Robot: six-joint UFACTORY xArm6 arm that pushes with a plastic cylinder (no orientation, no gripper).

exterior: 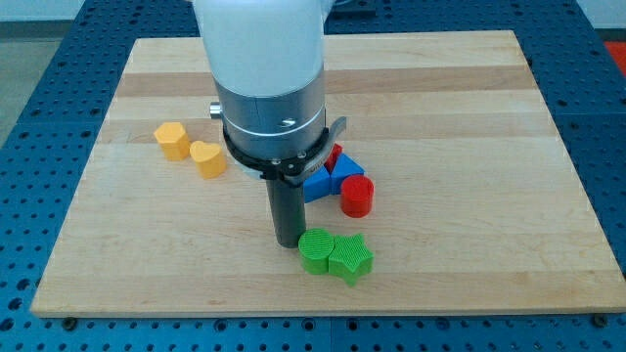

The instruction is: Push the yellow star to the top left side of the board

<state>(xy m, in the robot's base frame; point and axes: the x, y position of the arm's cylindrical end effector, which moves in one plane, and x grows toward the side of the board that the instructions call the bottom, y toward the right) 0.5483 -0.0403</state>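
Note:
Two yellow blocks lie at the view's left. One is roughly hexagonal (172, 141) and the other is heart-like (207, 158). They sit close together, and neither shows a clear star shape. My tip (288, 242) stands on the board at the view's lower middle, well to the right of and below the yellow blocks. It is just left of a green round block (315, 249). The arm's white and grey body hides the board behind it.
A green star (351, 259) touches the green round block on its right. A red cylinder (357, 196), two blue blocks (318, 184) (345, 168) and a red piece (335, 154) cluster right of the rod. The wooden board (469, 117) rests on a blue perforated table.

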